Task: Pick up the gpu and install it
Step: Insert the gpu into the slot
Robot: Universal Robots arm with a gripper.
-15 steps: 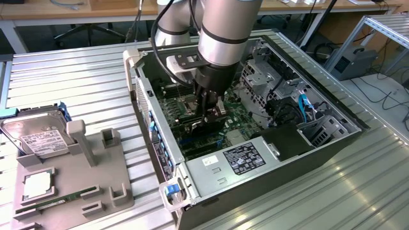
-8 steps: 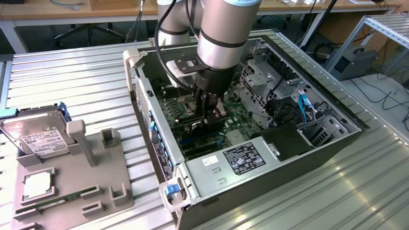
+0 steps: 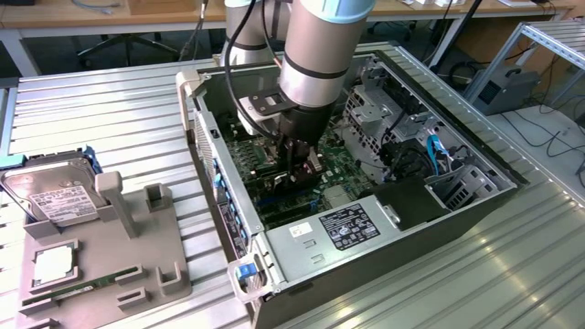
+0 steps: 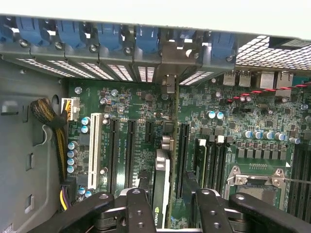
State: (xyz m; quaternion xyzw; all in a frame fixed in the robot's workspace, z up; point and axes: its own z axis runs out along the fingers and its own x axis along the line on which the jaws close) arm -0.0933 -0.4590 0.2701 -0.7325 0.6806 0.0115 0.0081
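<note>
The gpu (image 4: 162,187) stands on edge between my gripper's (image 4: 170,216) two black fingers (image 4: 140,209), which are part open around it. It stands on the green motherboard (image 4: 136,102), in line with a long black slot (image 4: 182,158). Its silver bracket (image 4: 173,57) reaches the row of rear slot openings with blue clips (image 4: 109,36). In the exterior view my gripper (image 3: 299,173) is deep inside the open computer case (image 3: 416,205), with the dark card (image 3: 309,168) standing upright on the board. Whether the card sits in the slot I cannot tell.
On the exterior view's left, a grey holder (image 3: 137,264) carries a hard drive (image 3: 57,197), a processor (image 3: 55,264) and a green memory stick (image 3: 78,286). The case holds a power supply (image 3: 352,226), drive cages (image 3: 379,113) and cables (image 4: 56,133). A ribbed metal table (image 3: 101,103) lies beneath.
</note>
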